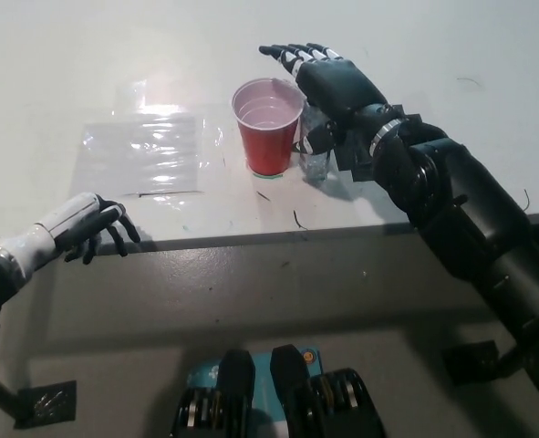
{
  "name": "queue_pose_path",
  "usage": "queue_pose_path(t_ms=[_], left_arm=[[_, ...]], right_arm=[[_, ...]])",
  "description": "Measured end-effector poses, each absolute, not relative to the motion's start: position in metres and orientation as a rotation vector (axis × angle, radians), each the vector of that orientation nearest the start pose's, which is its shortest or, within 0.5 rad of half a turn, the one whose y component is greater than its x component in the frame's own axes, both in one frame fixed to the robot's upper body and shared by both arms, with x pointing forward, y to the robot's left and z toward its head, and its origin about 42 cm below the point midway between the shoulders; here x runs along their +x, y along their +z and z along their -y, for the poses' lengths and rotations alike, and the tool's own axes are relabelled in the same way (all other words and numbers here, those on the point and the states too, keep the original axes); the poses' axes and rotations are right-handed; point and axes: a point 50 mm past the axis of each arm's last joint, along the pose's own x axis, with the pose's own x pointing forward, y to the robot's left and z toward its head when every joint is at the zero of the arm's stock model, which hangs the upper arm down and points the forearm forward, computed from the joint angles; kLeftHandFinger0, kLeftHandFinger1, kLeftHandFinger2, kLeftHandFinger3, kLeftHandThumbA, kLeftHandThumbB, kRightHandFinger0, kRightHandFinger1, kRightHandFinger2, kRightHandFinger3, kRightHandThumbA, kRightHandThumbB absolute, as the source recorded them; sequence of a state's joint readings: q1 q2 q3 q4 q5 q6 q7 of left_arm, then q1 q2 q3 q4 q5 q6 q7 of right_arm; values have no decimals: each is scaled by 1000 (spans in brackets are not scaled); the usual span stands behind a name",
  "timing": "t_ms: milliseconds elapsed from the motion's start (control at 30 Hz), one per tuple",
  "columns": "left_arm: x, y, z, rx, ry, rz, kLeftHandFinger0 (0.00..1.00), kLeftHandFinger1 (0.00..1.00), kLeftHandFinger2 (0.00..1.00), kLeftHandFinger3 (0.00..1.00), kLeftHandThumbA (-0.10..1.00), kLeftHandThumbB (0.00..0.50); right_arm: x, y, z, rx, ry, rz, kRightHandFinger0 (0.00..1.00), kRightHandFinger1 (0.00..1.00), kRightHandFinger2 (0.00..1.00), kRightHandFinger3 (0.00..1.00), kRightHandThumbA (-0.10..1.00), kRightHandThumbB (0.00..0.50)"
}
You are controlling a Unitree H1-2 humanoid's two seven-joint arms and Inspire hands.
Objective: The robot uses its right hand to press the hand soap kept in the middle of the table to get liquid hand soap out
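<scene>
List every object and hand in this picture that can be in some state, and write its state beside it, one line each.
Red cup: upright, open top, standing on the table.
Soap bottle: upright beside the cup, top covered by the right hand.
Right hand: fingers spread, palm over the bottle's pump.
Left hand: resting at the table's near edge, fingers curled, holding nothing.
Clear plastic sheet: lying flat.

Lab-like test bench — bare white table (451, 55), plastic sheet (141, 151).
</scene>
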State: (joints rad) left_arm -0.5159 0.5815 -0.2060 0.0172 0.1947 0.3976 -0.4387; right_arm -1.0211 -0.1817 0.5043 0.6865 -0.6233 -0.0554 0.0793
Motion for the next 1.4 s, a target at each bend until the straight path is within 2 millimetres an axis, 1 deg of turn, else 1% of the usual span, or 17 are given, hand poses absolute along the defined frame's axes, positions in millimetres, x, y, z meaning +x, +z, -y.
queue_pose_path(t_ms=[67,167,333,400,500,533,600,633,667,733,833,867,900,1000,1200,1233,1400], left_arm=[[419,258,-307,822,-388,-90,38,87,338,558,1000,283],[420,261,-306,827,-392,-85,29,96,344,585,1000,259],[425,270,-302,841,-395,-64,26,97,337,572,1000,277],[426,272,-302,848,-393,-60,42,108,351,578,1000,279],[426,274,-302,855,-391,-56,50,125,364,578,1000,251],[426,274,-302,858,-390,-55,71,135,349,582,1000,262],[426,274,-302,868,-390,-57,86,138,344,589,1000,261],[426,274,-302,873,-390,-58,65,103,298,574,1000,290],[426,274,-302,878,-390,-59,56,87,270,566,1000,297],[427,275,-302,883,-391,-59,38,74,257,566,1000,271],[428,277,-300,896,-389,-54,20,60,266,565,1000,264],[429,279,-300,900,-389,-50,43,86,280,560,1000,274],[430,280,-299,905,-387,-47,51,115,316,548,1000,258],[431,283,-298,918,-384,-41,53,102,304,557,1000,258],[434,289,-296,946,-388,-33,36,69,273,594,1000,246],[434,290,-296,948,-389,-32,41,68,277,590,1000,229],[437,298,-295,963,-390,-21,87,78,270,605,1000,254]], right_arm=[[529,297,92,-1217,449,445,1000,1000,1000,1000,1000,332],[530,294,95,-1233,450,443,1000,1000,1000,1000,1000,356],[532,289,99,-1253,458,430,1000,1000,1000,1000,1000,370],[534,289,99,-1260,460,424,1000,1000,1000,1000,1000,398],[538,287,100,-1285,467,413,1000,1000,1000,1000,1000,445],[539,286,100,-1296,468,405,1000,1000,1000,1000,1000,428],[541,284,101,-1313,465,397,1000,1000,1000,1000,1000,424],[542,284,101,-1317,464,394,1000,1000,1000,1000,1000,430],[542,283,102,-1323,460,392,1000,1000,1000,1000,1000,467],[543,280,103,-1331,450,388,1000,1000,1000,1000,1000,500],[546,278,102,-1346,432,388,1000,1000,1000,1000,1000,500],[547,277,102,-1349,426,391,1000,1000,1000,1000,1000,484],[547,277,101,-1351,421,395,1000,1000,1000,1000,1000,461],[547,274,100,-1347,406,401,1000,1000,1000,1000,1000,457],[546,270,99,-1332,380,414,1000,1000,1000,1000,1000,485],[546,269,98,-1330,378,415,1000,1000,1000,1000,1000,490],[545,267,94,-1313,370,426,1000,1000,1000,1000,1000,498]])
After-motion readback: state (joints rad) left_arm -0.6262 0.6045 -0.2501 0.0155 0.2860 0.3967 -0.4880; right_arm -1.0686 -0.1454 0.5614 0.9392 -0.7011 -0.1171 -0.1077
